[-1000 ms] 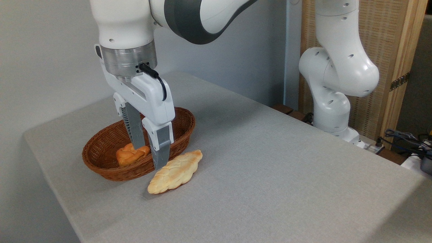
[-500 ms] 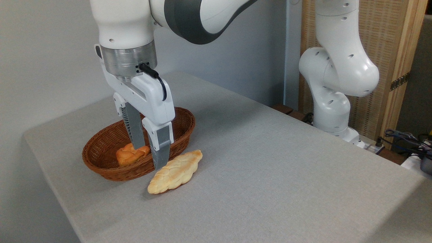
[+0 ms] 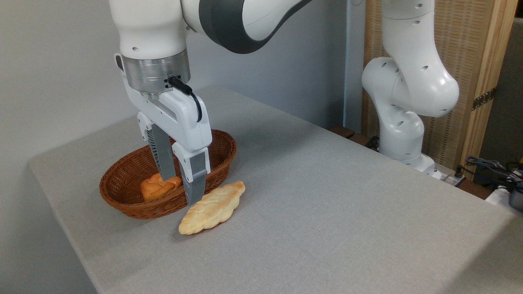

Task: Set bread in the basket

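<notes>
Gripper (image 3: 182,188) pointing straight down, fingers fully open, holding nothing. Bread (image 3: 212,208) on the table (image 3: 327,204), just right of and below the near fingertip, outside the basket (image 3: 122,204). Long axis running diagonally, lower-left to upper-right (roughly along the basket's near rim). Small orange bun (image 3: 157,187) already inside, behind the fingers. Basket rim close against the bread's left side; likely a tight approach.

The white arm rises from its base behind the tabletop's (image 3: 327,212) far edge, bends overhead and comes down over the tabletop's left part. Its wrist points straight down. The pincer (image 3: 182,190) hangs upright, its two grey fingers (image 3: 195,183) parted with a gap between them, tips well above the surface.
</notes>
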Robot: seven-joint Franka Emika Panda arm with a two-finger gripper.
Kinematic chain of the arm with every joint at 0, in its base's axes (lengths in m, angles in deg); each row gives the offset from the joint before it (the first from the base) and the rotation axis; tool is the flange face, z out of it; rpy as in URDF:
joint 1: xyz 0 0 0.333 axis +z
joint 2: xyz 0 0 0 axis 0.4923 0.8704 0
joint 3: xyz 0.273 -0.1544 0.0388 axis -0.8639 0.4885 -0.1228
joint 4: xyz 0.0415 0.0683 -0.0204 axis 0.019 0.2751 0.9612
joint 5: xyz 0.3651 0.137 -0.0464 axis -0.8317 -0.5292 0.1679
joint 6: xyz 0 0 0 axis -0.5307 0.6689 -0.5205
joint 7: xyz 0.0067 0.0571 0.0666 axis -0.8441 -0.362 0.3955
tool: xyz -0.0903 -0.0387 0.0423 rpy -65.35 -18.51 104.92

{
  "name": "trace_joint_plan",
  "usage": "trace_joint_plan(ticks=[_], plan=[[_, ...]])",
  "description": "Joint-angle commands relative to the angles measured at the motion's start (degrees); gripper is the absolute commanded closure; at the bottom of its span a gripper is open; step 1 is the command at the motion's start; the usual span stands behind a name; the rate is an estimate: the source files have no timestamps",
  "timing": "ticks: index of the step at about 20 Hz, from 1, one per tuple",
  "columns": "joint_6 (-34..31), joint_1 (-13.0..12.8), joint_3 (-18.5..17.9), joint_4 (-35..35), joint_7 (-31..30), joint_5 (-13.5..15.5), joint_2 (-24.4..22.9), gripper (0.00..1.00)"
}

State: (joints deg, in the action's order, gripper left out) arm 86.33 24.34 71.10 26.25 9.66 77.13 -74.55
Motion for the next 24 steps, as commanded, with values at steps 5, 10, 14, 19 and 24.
trace_joint_plan(ticks=[5,10,14,19,24], plan=[[-0.7,-0.6,-0.8,0.4,-0.1,-0.4,-0.7,0.00],[-0.9,-0.5,-0.8,0.7,-0.2,-0.4,-0.8,0.00],[-1.0,-0.5,-0.8,1.9,-0.8,-0.4,-1.0,0.00],[-1.0,-0.5,-0.8,6.7,-1.1,-0.3,-1.6,0.00],[-0.8,-0.5,-0.7,10.4,-1.1,0.8,-1.4,0.00]])
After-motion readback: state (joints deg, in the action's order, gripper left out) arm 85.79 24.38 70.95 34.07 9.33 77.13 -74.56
